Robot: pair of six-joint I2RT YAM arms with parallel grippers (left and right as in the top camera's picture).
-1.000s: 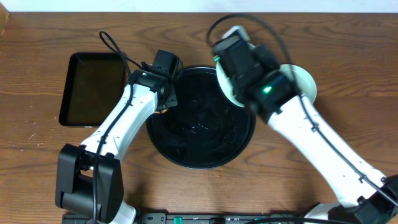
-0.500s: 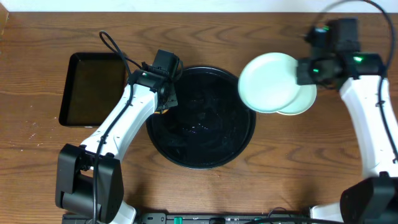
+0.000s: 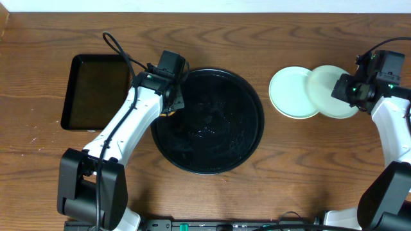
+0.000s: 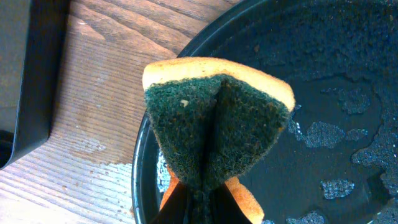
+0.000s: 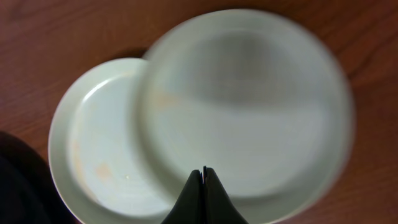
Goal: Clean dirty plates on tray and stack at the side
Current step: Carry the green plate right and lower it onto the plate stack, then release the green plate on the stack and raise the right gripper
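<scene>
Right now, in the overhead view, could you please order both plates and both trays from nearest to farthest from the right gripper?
1. Paler plate, beside the right gripper.
2. Mint plate, just left.
3. Round tray, centre.
4. Rectangular tray, far left.

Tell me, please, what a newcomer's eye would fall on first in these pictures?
The large black tray in the middle of the table stands out, wet and holding no plates. At its left rim the left gripper pinches a folded green and orange sponge; off to the right, the right gripper is shut above one pale plate overlapping a second plate.
</scene>
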